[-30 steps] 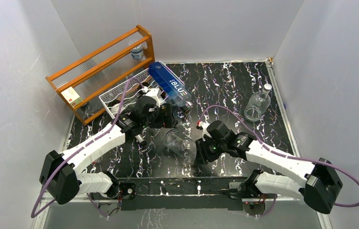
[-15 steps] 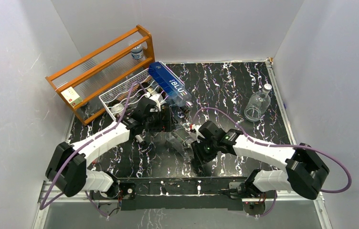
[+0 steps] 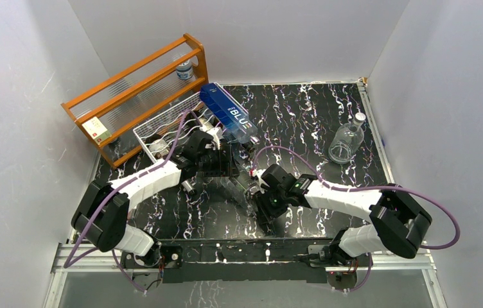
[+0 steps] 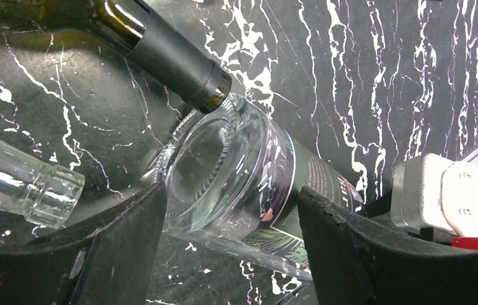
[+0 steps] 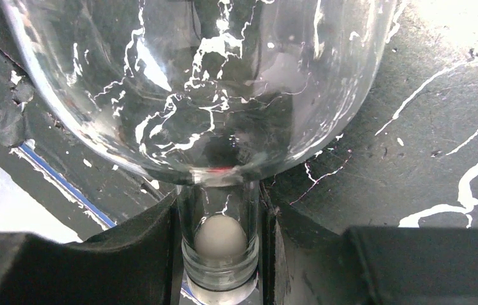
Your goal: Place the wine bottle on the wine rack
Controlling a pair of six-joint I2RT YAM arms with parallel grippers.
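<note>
My right hand [image 5: 218,219] is pinched on the neck of the clear wine bottle [image 5: 198,82]. The bottle lies on its side around the middle of the black marbled surface [image 3: 303,115], nearer the near edge. My left hand [image 4: 230,203] is spread, one finger on each side of the bottle's base. The white wine rack [image 3: 152,126] sits toward the far-left corner, apart from the bottle, just beside the orange shelf frame [image 3: 136,83].
</note>
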